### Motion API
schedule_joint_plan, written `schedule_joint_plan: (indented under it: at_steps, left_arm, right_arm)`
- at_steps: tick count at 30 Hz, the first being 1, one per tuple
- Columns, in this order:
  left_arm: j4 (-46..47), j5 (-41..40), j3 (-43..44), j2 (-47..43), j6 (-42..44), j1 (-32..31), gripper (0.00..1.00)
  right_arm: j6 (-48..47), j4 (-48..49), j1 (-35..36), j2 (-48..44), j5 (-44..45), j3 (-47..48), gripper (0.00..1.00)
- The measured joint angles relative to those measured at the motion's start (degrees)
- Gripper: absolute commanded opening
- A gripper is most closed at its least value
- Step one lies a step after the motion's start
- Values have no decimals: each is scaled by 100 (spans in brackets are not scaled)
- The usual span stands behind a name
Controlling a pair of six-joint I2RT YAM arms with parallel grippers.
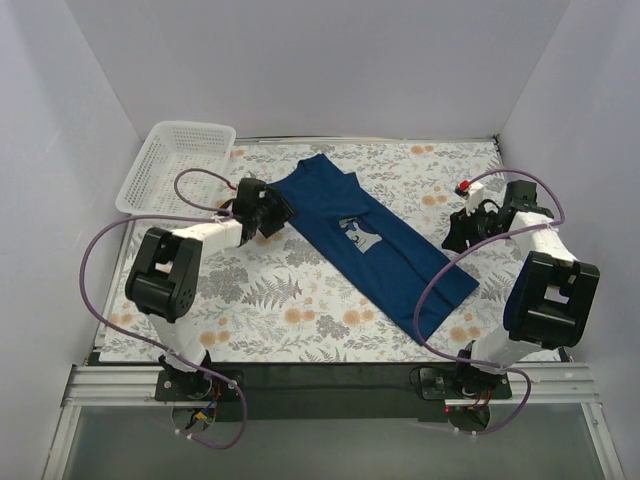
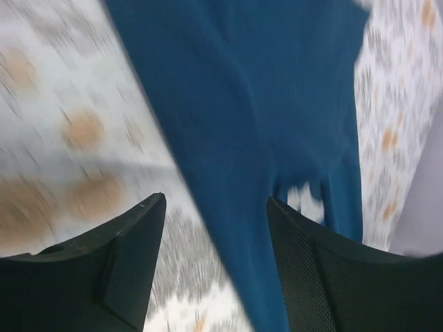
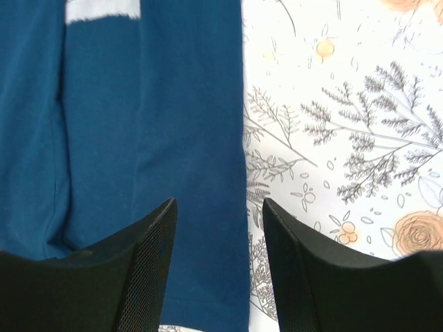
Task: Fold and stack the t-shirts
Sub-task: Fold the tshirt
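Note:
A dark navy-blue t-shirt [image 1: 375, 245] lies in a long diagonal strip on the floral cloth, its sides folded in, with part of the light grey print [image 1: 358, 232] showing. My left gripper [image 1: 275, 212] is open and empty at the shirt's upper-left edge; the left wrist view, blurred, shows the shirt [image 2: 256, 111] and its edge between the open jaws [image 2: 216, 207]. My right gripper [image 1: 455, 238] is open and empty at the shirt's right edge; in the right wrist view the shirt's edge [image 3: 208, 173] runs between the jaws [image 3: 219, 207].
A white plastic mesh basket [image 1: 177, 165] stands at the back left corner. The floral tablecloth [image 1: 300, 310] covers the table. White walls close in on three sides. Purple cables loop from both arms.

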Motion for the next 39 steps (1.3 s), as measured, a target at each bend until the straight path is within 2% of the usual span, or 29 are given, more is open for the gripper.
schedule_joint_plan:
  at_steps: [4,7,8,12,13,14,18,23,27,28,31,32,33,35,39]
  left_arm:
    - [-417,-297,1268,981,-136,619,51]
    - [-820,-514,1982,1578,-142,769,49]
    - [-944,-577,2162,1738,-140,780,44]
    - [-1298,-721,2732,2144,-90,831,39]
    - [-1394,-752,2872,2221,-48,839,30]
    - [-1423,-769,2914,2247,-35,850,26]
    - [-1600,-824,3226,2485,181,942,15]
    - [-1821,-863,4030,2977,627,1060,13]
    - [-2028,-861,4887,3484,1062,1134,18]
    - [-2090,-841,5104,3609,1152,1150,24]
    - [-2197,-741,5580,3860,1432,1193,34]
    - [-2223,-627,5630,3871,1513,1204,42]
    - [-2227,-525,5630,3862,1596,1211,51]
    - [-2133,-286,5541,3777,1735,1222,58]
    - [-2013,138,4826,3193,1919,1224,59]
  right_arm:
    - [57,116,9,-199,-203,-153,51]
    - [96,146,9,-181,-258,-201,50]
    - [101,170,9,-170,-273,-201,50]
    - [109,238,9,-96,-323,-201,50]
    - [109,243,9,-81,-334,-201,50]
    - [109,247,9,-68,-350,-201,50]
    - [109,256,9,4,-402,-199,50]
    - [109,271,79,170,-398,-181,50]
    - [175,280,442,461,-334,24,50]
    - [245,286,573,560,-341,129,50]
    - [619,444,946,973,-363,546,53]
    - [831,479,1113,1204,-376,802,54]
    - [1043,588,1233,1447,-378,1062,54]
    - [1547,776,1497,1980,-352,1687,55]
    - [2638,1158,1943,3174,-240,3077,56]
